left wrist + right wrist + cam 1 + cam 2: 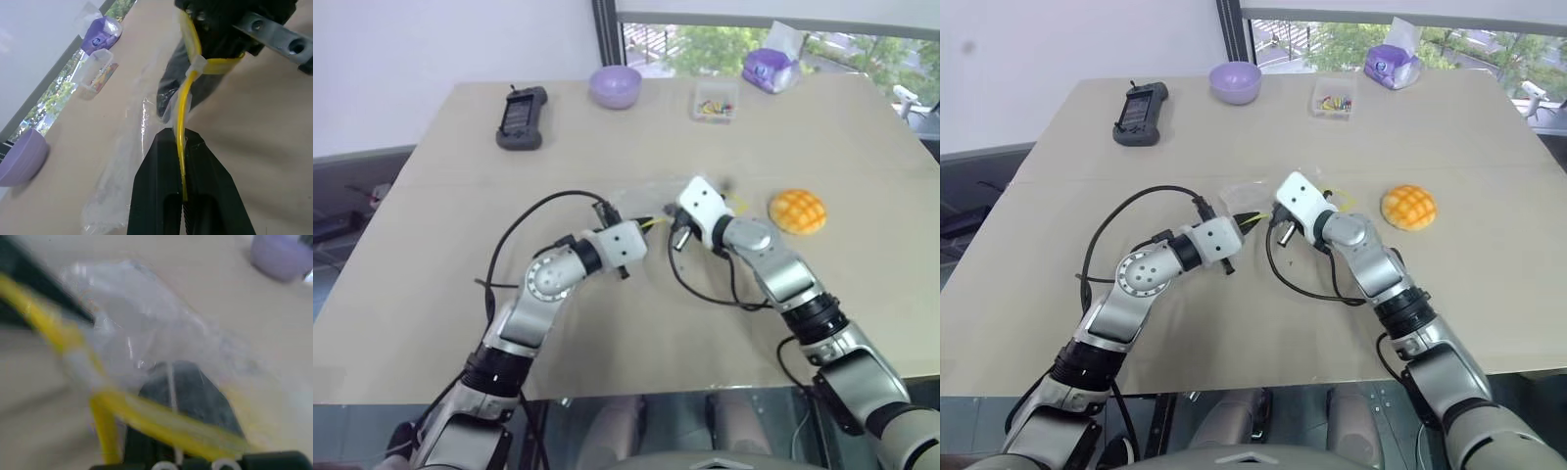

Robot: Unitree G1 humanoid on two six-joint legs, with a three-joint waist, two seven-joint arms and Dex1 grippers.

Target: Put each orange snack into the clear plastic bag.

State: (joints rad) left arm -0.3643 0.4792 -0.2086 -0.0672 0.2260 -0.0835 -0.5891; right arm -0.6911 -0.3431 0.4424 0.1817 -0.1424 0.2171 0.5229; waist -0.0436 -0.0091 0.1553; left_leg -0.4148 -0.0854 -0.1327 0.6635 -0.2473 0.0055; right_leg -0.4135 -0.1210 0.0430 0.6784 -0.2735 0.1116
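Beige table (431,294) bearing the task items. Clear plastic bag (146,127): thin, limp and slippery film, lying at table centre between both grippers; best taken at its stiffer yellow seal strip. Orange snack (798,211): light, probably soft bun, resting alone just right of the bag; likely best grasped gently across its sides. Left gripper (182,147): fingers pressed together, pinching the bag's yellow edge. Right gripper (186,382): against the film; finger state cannot be told.

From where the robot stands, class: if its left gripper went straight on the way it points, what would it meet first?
Most likely the right gripper, just ahead along the clear plastic bag that the left gripper pinches by its yellow seal strip; depth is uncertain.
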